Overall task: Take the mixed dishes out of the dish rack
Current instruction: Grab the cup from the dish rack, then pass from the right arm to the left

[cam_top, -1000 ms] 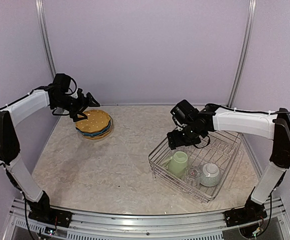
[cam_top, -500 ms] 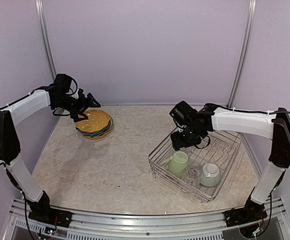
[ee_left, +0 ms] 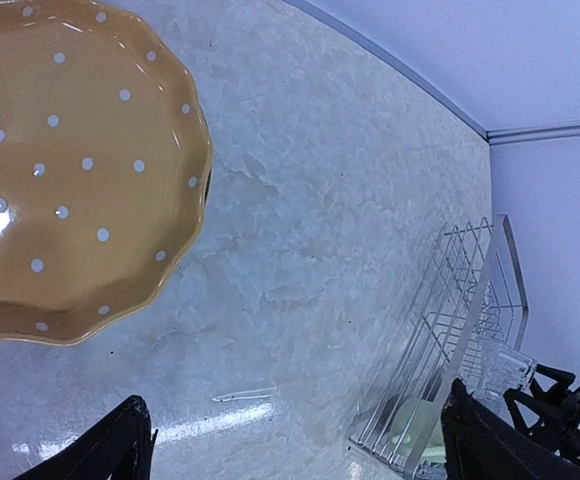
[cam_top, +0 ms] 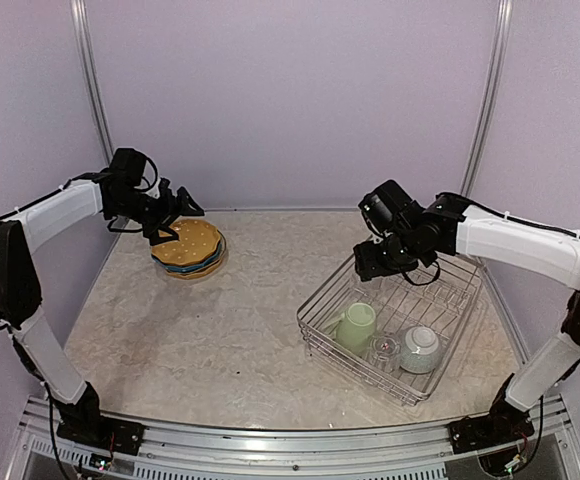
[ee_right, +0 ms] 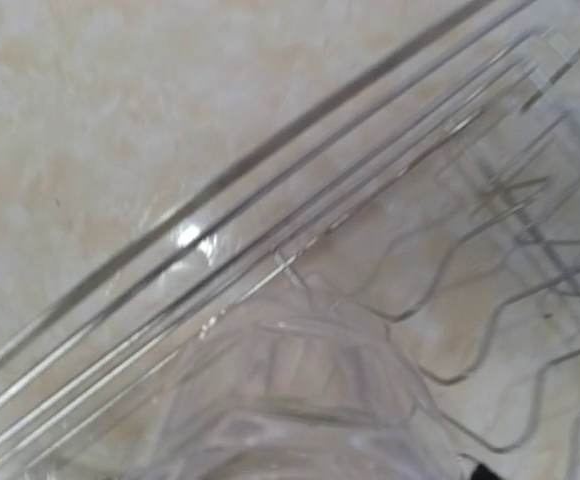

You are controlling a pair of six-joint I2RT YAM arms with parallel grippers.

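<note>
The dish rack (cam_top: 325,292) stands on the right side of the tabletop (cam_top: 240,330), and its upright dividers hold no plate. Inside it, along the near wall and close together, are the pale green mug (cam_top: 355,326), a clear glass (cam_top: 385,350) and the small white-and-light-blue bowl (cam_top: 421,348). The plates are out. They sit as one stack of plates (cam_top: 188,250) at the far left of the tabletop, with a yellow dotted plate (ee_left: 65,165) on top and a blue rim under it. The cream floral one I cannot pick out.

So, as I judge, the plate part is done and the small pieces are left. The right pincer (cam_top: 373,266) hovers above the far corner of the rack and seems to pinch a second clear glass (ee_right: 300,400), which shows very close in its wrist view. The left pincer (cam_top: 178,212) hangs spread wide above the stack, holding nothing.
</note>
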